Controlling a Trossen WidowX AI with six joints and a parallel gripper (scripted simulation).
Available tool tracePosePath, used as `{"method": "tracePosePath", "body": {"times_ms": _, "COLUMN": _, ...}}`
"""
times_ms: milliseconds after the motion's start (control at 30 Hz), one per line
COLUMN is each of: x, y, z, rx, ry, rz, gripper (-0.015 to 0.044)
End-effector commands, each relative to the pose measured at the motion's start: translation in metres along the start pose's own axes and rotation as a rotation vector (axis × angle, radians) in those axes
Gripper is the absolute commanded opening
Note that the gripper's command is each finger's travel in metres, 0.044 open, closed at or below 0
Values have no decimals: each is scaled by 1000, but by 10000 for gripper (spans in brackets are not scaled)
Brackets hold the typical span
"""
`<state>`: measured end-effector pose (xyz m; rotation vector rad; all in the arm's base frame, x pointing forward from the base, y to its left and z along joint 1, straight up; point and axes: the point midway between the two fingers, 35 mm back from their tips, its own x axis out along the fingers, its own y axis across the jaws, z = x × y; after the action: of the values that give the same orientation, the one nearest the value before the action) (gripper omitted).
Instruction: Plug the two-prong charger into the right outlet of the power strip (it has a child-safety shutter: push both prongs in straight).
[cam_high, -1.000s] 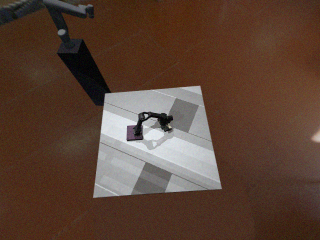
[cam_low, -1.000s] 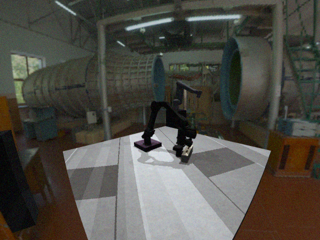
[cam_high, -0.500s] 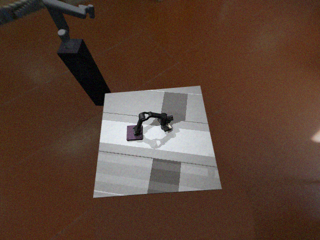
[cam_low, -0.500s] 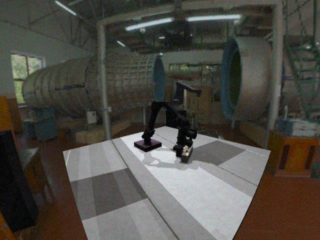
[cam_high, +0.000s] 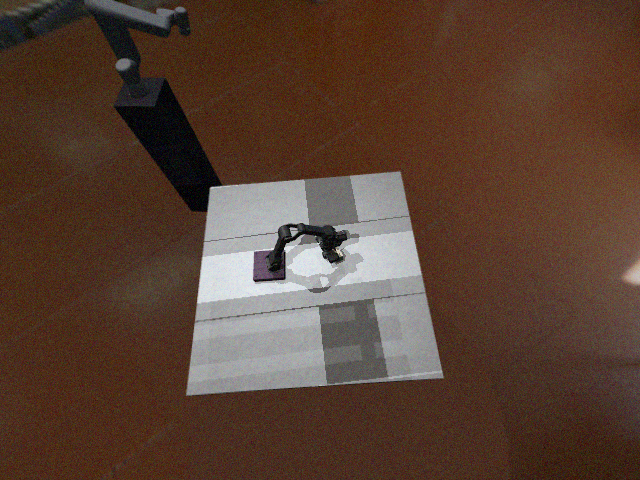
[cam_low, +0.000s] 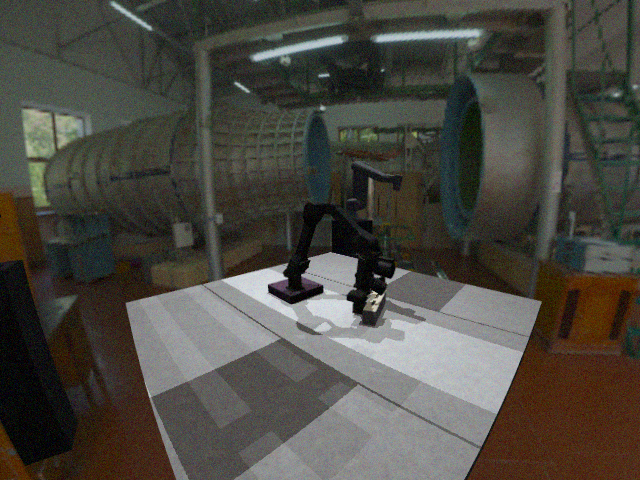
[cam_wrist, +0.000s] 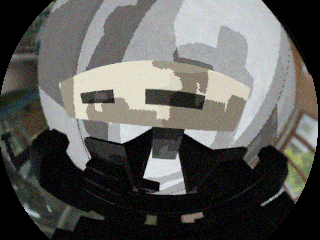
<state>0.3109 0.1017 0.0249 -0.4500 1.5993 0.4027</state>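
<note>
The cream power strip (cam_high: 339, 252) (cam_low: 374, 300) (cam_wrist: 132, 82) lies across the wrist view, with two dark outlets in its face, the picture-left outlet (cam_wrist: 97, 96) and the wider picture-right outlet (cam_wrist: 175, 98). My gripper (cam_low: 357, 302) (cam_wrist: 165, 131) is shut on the dark charger (cam_wrist: 167, 143), whose far end shows at the strip's near edge, just below the picture-right outlet in the wrist view. The prongs cannot be made out. Whether the charger touches the strip cannot be told. In the top and exterior views the gripper is low beside the strip, and the charger is hidden or too small to tell.
The arm stands on a purple base plate (cam_high: 262, 272) (cam_low: 289, 289) on the pale square table (cam_high: 248, 356) (cam_low: 413, 439), which has grey patches and arm shadows. A dark pedestal (cam_high: 170, 139) with a grey arm stands off the table's far left corner in the top view.
</note>
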Motion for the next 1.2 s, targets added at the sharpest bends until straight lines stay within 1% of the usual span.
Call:
{"method": "tracePosePath", "body": {"times_ms": 0, "x": -2, "y": 0, "z": 13, "rx": 0, "ry": -37, "rz": -1, "gripper": 0}}
{"method": "tracePosePath", "body": {"times_ms": 633, "x": -1, "y": 0, "z": 15, "rx": 0, "ry": -37, "rz": -1, "gripper": 0}}
{"method": "tracePosePath", "body": {"times_ms": 667, "x": 1, "y": 0, "z": 4, "rx": 1, "ry": 2, "rz": 0, "gripper": 0}}
{"method": "tracePosePath", "body": {"times_ms": 967, "x": 1, "y": 0, "z": 4, "rx": 1, "ry": 2, "rz": 0, "gripper": 0}}
{"method": "tracePosePath", "body": {"times_ms": 1167, "x": 1, "y": 0, "z": 4, "rx": 1, "ry": 2, "rz": 0, "gripper": 157}}
